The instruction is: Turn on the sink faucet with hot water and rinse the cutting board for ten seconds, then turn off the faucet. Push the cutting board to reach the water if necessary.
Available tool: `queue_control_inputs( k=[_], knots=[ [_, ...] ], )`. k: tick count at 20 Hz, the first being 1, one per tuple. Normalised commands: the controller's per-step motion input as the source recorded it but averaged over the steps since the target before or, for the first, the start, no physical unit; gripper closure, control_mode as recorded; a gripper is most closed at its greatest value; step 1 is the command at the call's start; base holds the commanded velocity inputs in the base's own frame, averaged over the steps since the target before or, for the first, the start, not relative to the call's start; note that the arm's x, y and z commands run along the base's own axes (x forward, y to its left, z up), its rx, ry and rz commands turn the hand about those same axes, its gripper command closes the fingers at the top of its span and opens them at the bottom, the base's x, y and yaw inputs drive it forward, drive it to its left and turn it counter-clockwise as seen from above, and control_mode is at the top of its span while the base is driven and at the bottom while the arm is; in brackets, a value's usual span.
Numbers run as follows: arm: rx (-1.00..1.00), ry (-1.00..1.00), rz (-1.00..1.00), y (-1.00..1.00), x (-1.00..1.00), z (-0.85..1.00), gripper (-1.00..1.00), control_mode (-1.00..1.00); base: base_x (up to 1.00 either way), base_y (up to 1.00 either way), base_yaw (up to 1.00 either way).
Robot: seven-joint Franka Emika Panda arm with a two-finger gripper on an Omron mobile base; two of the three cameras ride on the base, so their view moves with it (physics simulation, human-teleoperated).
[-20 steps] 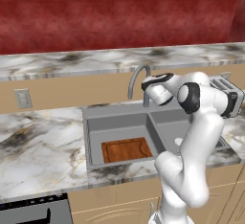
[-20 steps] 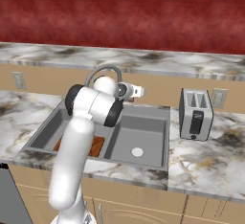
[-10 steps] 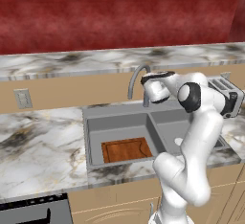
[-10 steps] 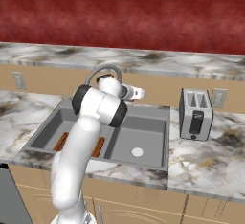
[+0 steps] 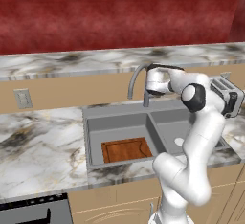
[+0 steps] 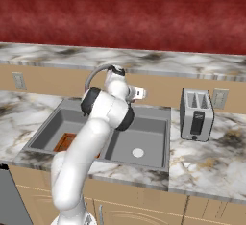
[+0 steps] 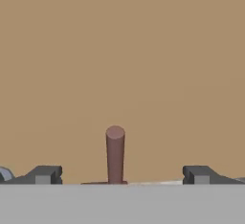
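Gripper (image 7: 118, 175) spread wide, fingertips (image 7: 45, 174) either side of the reddish lever (image 7: 115, 153), not touching it. Faucet (image 5: 136, 80) at 12 o'clock of sink (image 5: 93, 122), behind the divider. Cutting board (image 5: 127, 149) flat in the bigger basin, at 6 o'clock by front wall; toaster (image 6: 196, 115) on counter at 3 o'clock.

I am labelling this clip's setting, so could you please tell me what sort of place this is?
A simulated home kitchen, most likely: a double-basin sink with a gooseneck faucet set in a marble counter, and a toaster beside it.
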Motion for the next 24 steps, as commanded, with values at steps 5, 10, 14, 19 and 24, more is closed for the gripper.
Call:
queue_control_inputs(
  k=[5, 10, 14, 19, 24],
  knots=[
    [0.0, 0.0, 0.0, -0.13, 0.03, -0.08, -1.0, -1.0, 0.0, 0.0, 0.0],
    [0.0, 0.0, 0.0, -0.1, 0.0, -0.09, -1.0, -1.0, 0.0, 0.0, 0.0],
    [0.0, 0.0, 0.0, -0.01, 0.0, -0.12, -1.0, -1.0, 0.0, 0.0, 0.0],
    [0.0, 0.0, 0.0, 0.0, 0.0, -0.06, -1.0, -1.0, 0.0, 0.0, 0.0],
    [0.0, 0.0, 0.0, 0.0, 0.0, 0.0, -1.0, -1.0, 0.0, 0.0, 0.0]
  ],
)
